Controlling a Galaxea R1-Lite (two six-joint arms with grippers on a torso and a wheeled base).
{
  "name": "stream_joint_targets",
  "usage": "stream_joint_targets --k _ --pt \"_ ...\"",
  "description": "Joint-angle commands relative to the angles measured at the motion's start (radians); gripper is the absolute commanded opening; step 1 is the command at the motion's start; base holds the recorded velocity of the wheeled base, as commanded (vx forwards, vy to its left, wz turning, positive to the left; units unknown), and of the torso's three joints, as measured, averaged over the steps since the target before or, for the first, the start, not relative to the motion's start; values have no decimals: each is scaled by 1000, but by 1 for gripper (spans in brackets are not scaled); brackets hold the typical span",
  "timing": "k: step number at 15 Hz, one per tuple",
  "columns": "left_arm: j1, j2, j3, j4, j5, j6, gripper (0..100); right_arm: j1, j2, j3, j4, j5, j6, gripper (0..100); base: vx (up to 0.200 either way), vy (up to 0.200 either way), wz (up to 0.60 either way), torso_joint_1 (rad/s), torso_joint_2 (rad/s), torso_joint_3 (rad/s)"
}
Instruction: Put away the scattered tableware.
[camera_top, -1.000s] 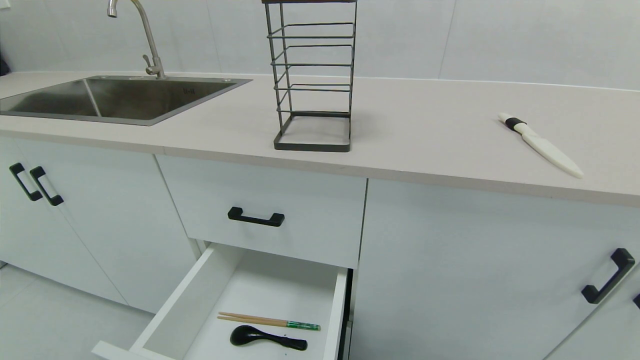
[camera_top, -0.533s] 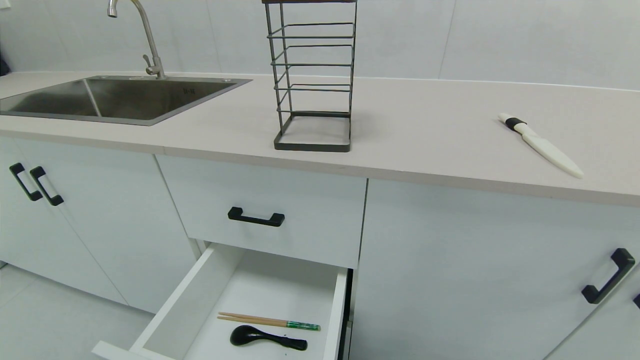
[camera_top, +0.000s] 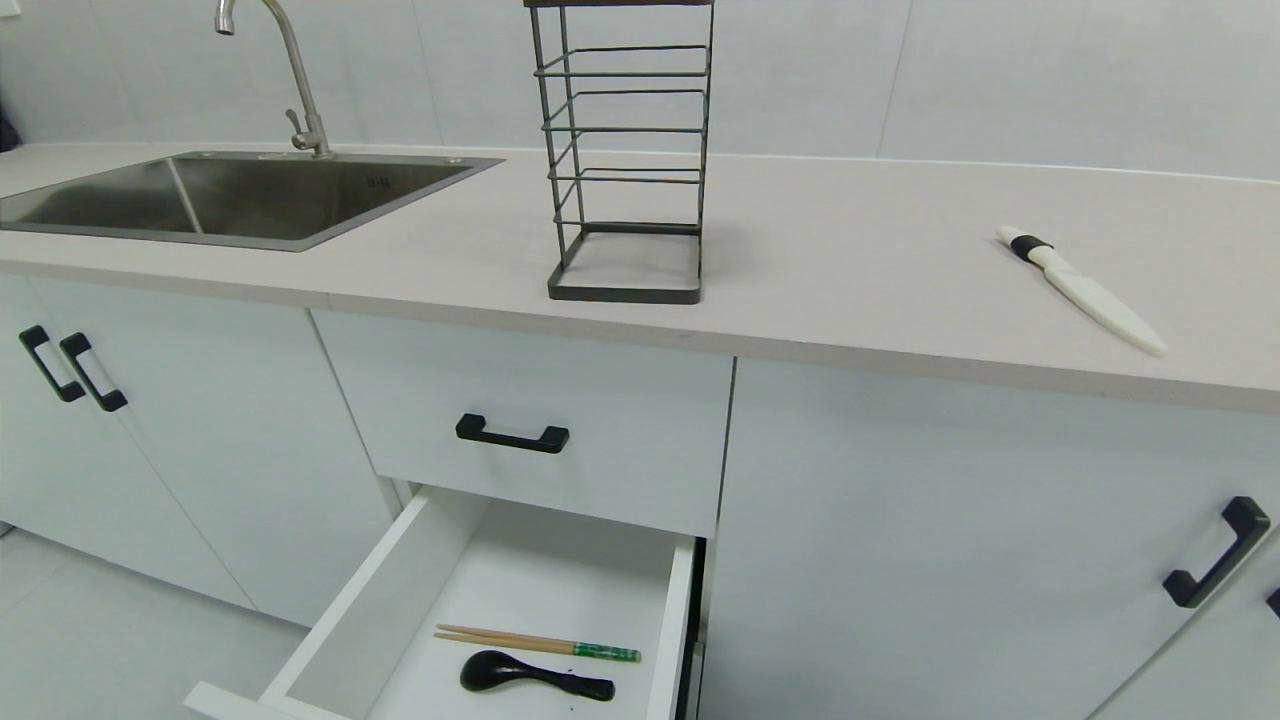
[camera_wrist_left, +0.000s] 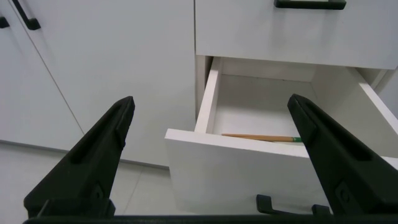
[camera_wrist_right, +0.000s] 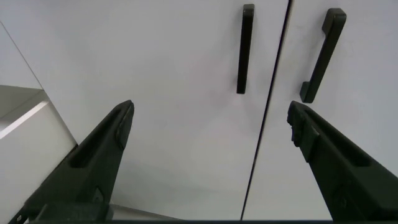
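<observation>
A white knife (camera_top: 1085, 291) with a black band lies on the counter at the right. The lower drawer (camera_top: 380, 620) stands pulled out, holding wooden chopsticks (camera_top: 535, 643) with green ends and a black spoon (camera_top: 530, 677). My left gripper (camera_wrist_left: 211, 124) hangs open in front of that drawer (camera_wrist_left: 236, 152), a little above its front panel, with the chopsticks (camera_wrist_left: 261, 137) visible inside. My right gripper (camera_wrist_right: 211, 118) is open and empty, facing the white cabinet doors (camera_wrist_right: 186, 93) with black handles (camera_wrist_right: 245, 48).
A black wire rack (camera_top: 625, 160) stands mid-counter. A steel sink (camera_top: 240, 195) with a tap (camera_top: 290, 70) is at the left. The upper drawer (camera_top: 520, 420) is closed. Cabinet doors with black handles (camera_top: 1215, 553) flank the drawers.
</observation>
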Motion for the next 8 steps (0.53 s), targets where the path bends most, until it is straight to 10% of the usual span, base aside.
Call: stream_joint_targets --k 1,4,6,8 --pt "1 1 0 -3 -5 13 100 0 4 0 0 0 0 100 0 0 0 0 0 0" --pt "1 1 -6 -32 -25 24 100 0 4 0 0 0 1 100 0 0 0 0 0 0" --pt "4 41 -212 -225 -22 1 100 0 4 0 0 0 0 100 0 0 0 0 0 0" --pt "-9 61 -344 -115 -31 1 100 0 4 0 0 0 0 100 0 0 0 0 0 0"
